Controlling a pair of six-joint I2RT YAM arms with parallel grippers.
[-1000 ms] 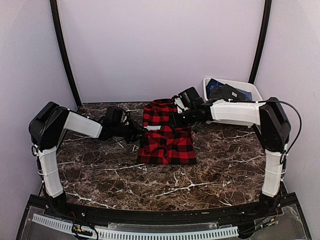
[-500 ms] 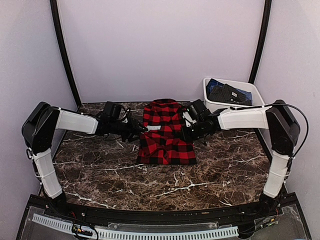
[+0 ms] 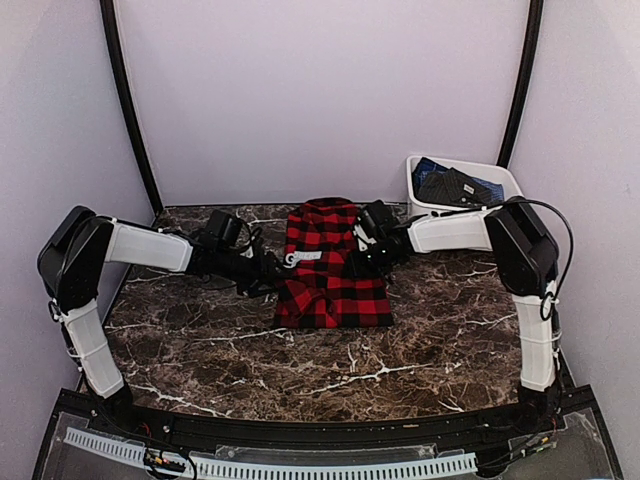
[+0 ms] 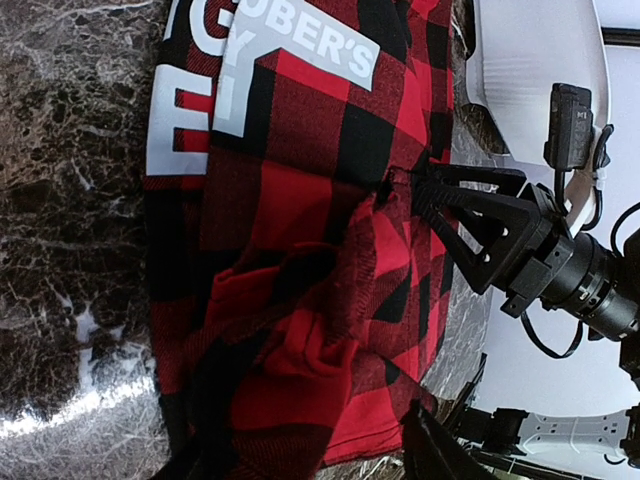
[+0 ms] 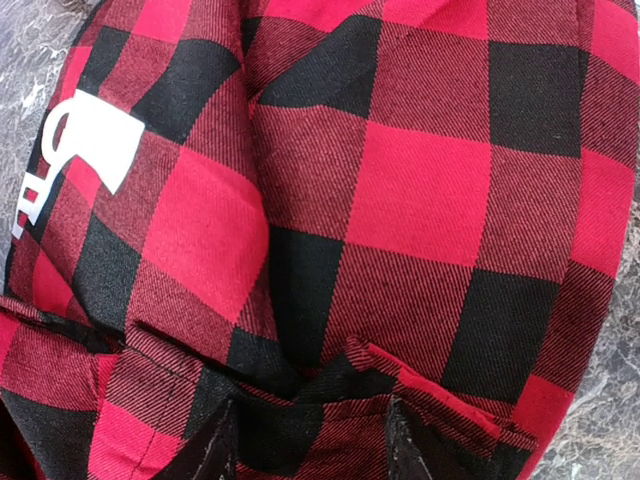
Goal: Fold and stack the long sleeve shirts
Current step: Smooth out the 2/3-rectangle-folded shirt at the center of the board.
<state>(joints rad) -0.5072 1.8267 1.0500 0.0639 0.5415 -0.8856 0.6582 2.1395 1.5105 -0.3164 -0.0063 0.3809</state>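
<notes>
black fingers of the right gripper stand partly apart at the bottom of its wrist view. they press down on a rumpled fold of the red-and-black buffalo-check flannel shirt, and the fold lies loose between them, not pinched. from the left wrist view the same gripper shows both prongs spread against the shirt's right edge. the left gripper sits low at the shirt's left edge. only one of its fingers shows clearly, beside bunched cloth, so i cannot tell whether it grips or stands apart.

the shirt lies as a folded bundle at the back middle of the dark brown marble-patterned table, between the two grippers, with a white lettered patch on top. a white plastic tub stands at the back right corner, apart from the shirt, holding dark blue and black cloth. pale lilac walls close in the space, with black curved poles at the back corners. a white slotted strip runs along the near edge.
</notes>
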